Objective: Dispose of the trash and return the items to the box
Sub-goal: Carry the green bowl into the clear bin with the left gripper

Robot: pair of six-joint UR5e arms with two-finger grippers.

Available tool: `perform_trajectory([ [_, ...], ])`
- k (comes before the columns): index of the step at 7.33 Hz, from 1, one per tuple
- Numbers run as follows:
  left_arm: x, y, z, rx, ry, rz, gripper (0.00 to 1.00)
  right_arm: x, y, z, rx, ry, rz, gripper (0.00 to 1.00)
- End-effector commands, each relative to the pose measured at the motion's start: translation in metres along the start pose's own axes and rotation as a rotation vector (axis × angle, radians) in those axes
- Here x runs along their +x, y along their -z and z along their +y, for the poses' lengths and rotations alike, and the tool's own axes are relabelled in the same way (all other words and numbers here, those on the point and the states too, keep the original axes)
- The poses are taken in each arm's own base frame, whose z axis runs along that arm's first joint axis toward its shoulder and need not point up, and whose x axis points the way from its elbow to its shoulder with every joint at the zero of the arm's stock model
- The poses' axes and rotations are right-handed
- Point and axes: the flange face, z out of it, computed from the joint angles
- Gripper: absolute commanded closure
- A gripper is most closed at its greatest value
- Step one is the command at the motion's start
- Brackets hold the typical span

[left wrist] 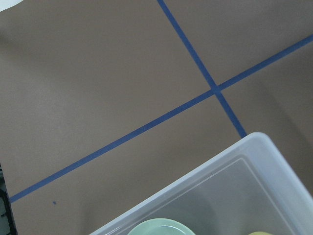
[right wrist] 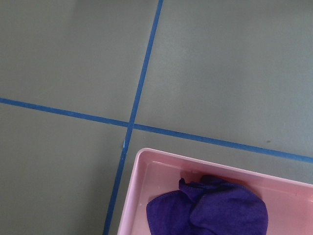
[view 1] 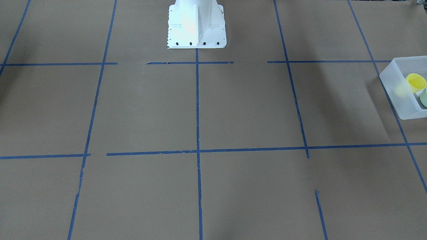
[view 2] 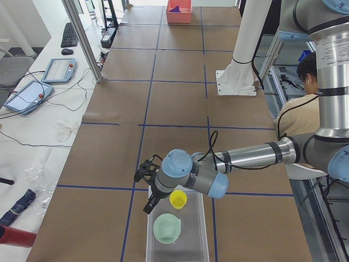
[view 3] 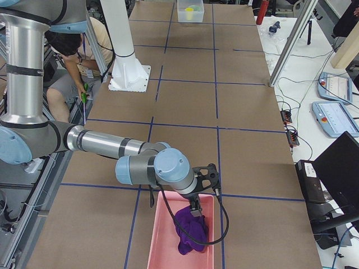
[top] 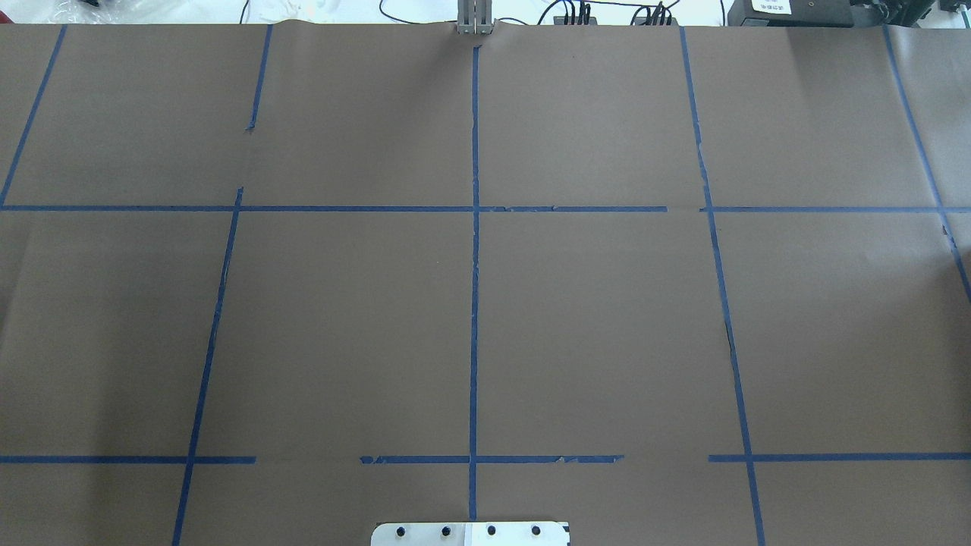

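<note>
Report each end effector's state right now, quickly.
Left end effector: cannot tell, seen only from the side, by the box.
Right end effector: cannot tell, seen only from the side, by the purple cloth.

Even, soft light (white pedestal point(view 1: 196, 25) overexposed)

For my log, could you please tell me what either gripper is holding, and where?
Cannot tell: left gripper hangs by the box, right gripper at the purple cloth.

Cup point(view 2: 178, 199) beside bowl point(view 2: 167, 228), in box point(view 2: 193, 243)
</note>
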Motion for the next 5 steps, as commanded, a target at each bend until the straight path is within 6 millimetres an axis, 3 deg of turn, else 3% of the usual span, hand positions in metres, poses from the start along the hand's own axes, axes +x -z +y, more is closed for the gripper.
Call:
perform_trajectory([
  [1,0.028,0.035,-0.030,-0.153,0.153,0.075,0.00,-0.027,-0.016,-0.028,-0.139,-0.052,-0.005,0.00],
  [2,0.024,0.032,-0.029,-0.245,0.245,0.103,0.00,-0.031,-0.012,-0.033,-0.194,-0.073,0.058,0.00],
  [3,0.024,0.033,-0.014,-0.265,0.270,0.116,0.00,-0.032,-0.015,-0.023,-0.238,-0.073,0.111,0.00],
  [4,0.030,0.040,-0.017,-0.257,0.261,0.107,0.00,-0.033,-0.019,-0.009,-0.241,-0.086,0.071,0.00],
  [5,0.032,0.044,-0.025,-0.242,0.243,0.103,0.00,-0.040,-0.018,-0.010,-0.224,-0.090,0.020,0.00],
])
